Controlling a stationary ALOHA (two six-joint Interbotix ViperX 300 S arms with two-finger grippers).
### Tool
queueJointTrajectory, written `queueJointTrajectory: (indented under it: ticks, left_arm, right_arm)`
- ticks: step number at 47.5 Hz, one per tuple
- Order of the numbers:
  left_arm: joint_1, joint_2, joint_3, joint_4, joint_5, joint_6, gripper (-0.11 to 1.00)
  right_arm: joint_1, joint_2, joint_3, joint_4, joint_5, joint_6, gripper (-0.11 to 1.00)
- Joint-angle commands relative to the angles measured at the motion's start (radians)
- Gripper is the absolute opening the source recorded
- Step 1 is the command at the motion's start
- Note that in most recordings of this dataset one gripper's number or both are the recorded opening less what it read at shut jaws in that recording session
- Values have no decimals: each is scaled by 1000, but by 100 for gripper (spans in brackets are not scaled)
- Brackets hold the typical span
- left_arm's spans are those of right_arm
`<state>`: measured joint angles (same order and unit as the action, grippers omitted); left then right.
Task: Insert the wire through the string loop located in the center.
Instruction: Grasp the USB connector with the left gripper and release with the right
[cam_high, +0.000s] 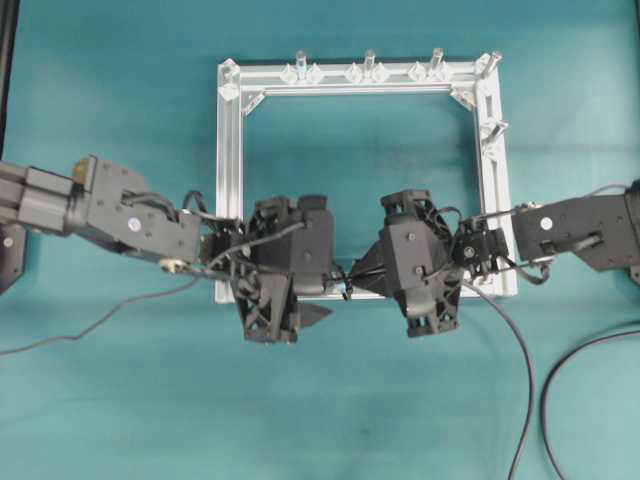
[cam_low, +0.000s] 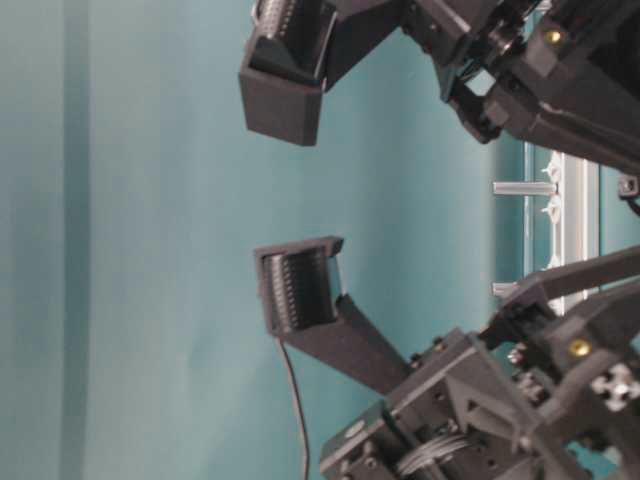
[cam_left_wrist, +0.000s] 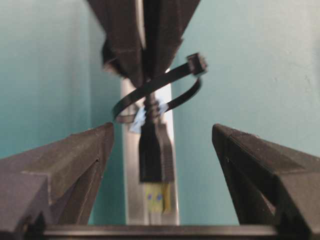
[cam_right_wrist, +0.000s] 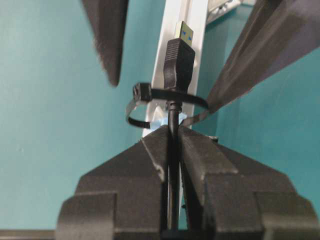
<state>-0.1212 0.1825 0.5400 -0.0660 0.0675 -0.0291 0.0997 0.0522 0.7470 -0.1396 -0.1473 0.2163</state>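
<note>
- Wire (cam_right_wrist: 179, 65) running straight out of right gripper (cam_right_wrist: 172, 142), plug through the string loop (cam_right_wrist: 165, 102), metal tip aimed at left gripper (cam_left_wrist: 160, 145), along the rail (cam_right_wrist: 195, 20).
- Right fingers pinching wire behind plug.
- Left fingers (cam_left_wrist: 70, 160) spread wide, flanking plug, not touching.

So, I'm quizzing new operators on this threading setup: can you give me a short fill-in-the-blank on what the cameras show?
1. The right gripper is shut on the ____.
2. The wire's plug has passed through the ____.
3. The left gripper has its jaws ____, one on either side of the plug.
4. The string loop sits on a rail of the ____ frame.

Missing words: wire; string loop; open; aluminium
</note>
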Motion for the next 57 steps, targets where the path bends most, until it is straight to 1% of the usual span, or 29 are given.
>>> queueJointTrajectory:
  ticks: [1, 10, 14, 16, 18, 26, 57]
  left_arm:
    - [-3, -12, -18, 2, -5, -8, 84]
    - [-3, -26, 9, 2, -2, -8, 82]
    - [-3, -37, 21, 2, -2, -8, 77]
    - [-3, -41, 25, 2, -2, -9, 71]
    - [-3, -44, 25, 2, 0, -9, 62]
    - [2, -49, 18, 2, 3, -17, 17]
    - [2, -51, 8, 2, 3, -23, 16]
  right_arm:
    - [-2, -12, -23, 0, -8, -2, 7]
    - [-2, -12, -26, -2, -6, -2, 7]
    - [-2, -12, -26, -2, -5, -2, 7]
    - [-2, -12, -25, 0, -5, -2, 7]
    - [-2, -12, -26, -2, -5, -2, 7]
    - [-2, -11, -25, -2, -5, -2, 7]
    - [-2, -12, -25, 0, -5, 3, 7]
